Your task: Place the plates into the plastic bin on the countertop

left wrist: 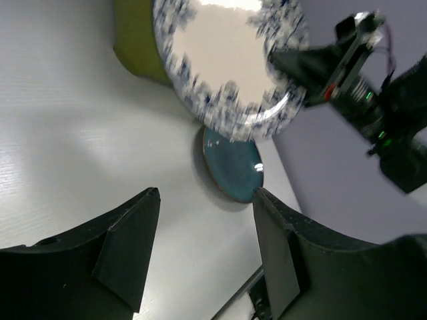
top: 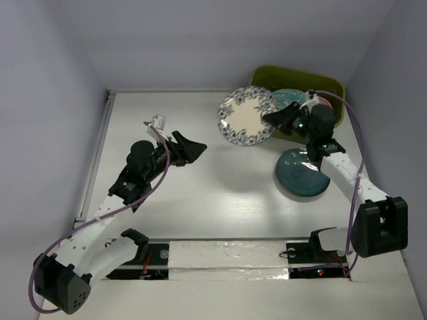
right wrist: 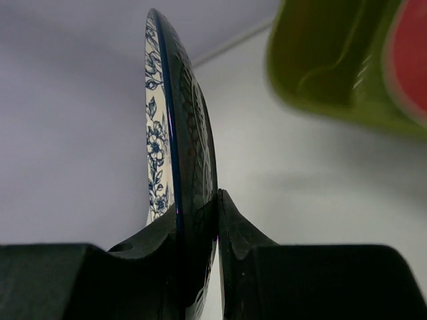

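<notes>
My right gripper point(top: 275, 119) is shut on the rim of the white plate with a dark floral rim point(top: 245, 117) and holds it lifted, just left of the olive-green plastic bin point(top: 333, 87). In the right wrist view the plate point(right wrist: 160, 133) stands edge-on between the fingers point(right wrist: 240, 233). The bin holds a mint green plate point(top: 288, 99) and a red-and-teal plate point(top: 323, 103). The dark teal plate point(top: 303, 172) lies flat on the white countertop point(top: 220, 193) under the right arm. My left gripper point(top: 193, 148) is open and empty over the countertop; its view shows the held plate point(left wrist: 230, 60) and teal plate point(left wrist: 232, 163).
Pale lilac walls bound the countertop on the left, back and right. A taped strip point(top: 227, 257) runs along the near edge between the arm bases. The bin's corner shows in the left wrist view point(left wrist: 137, 40) and the right wrist view point(right wrist: 320, 60).
</notes>
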`<state>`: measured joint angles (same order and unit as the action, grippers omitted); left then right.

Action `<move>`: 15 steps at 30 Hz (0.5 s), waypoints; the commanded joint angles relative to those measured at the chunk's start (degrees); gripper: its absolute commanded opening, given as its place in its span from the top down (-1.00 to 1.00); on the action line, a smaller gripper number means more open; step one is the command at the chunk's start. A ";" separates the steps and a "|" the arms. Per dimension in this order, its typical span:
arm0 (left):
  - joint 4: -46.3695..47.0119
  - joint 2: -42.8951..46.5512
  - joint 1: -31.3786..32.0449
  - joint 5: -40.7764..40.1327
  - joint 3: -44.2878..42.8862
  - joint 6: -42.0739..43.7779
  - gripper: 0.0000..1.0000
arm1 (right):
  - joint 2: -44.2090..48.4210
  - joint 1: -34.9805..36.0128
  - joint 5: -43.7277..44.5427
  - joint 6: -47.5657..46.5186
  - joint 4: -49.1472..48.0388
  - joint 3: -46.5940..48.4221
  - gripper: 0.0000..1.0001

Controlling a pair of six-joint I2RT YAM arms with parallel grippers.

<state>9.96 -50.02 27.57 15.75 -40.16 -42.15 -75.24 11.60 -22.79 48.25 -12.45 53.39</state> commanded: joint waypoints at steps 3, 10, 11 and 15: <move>-4.77 -3.06 7.83 -11.26 -1.58 5.24 -0.06 | -1.29 -12.20 2.04 0.80 -1.10 12.17 1.00; -0.64 -13.16 18.65 -15.21 -4.21 3.57 0.00 | -12.45 -20.99 1.16 -1.31 6.11 23.86 1.00; -0.55 -15.26 20.66 -16.79 -4.74 3.57 0.00 | -13.86 -21.52 1.77 -1.49 7.16 25.26 1.00; 0.59 -20.72 24.72 -18.47 -6.85 3.66 0.04 | -19.76 -23.89 2.04 -2.81 12.26 31.33 1.00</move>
<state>7.18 -68.99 50.26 0.47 -43.29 -39.22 -94.89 -11.29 -19.31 45.58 1.02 78.54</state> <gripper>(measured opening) 0.485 0.232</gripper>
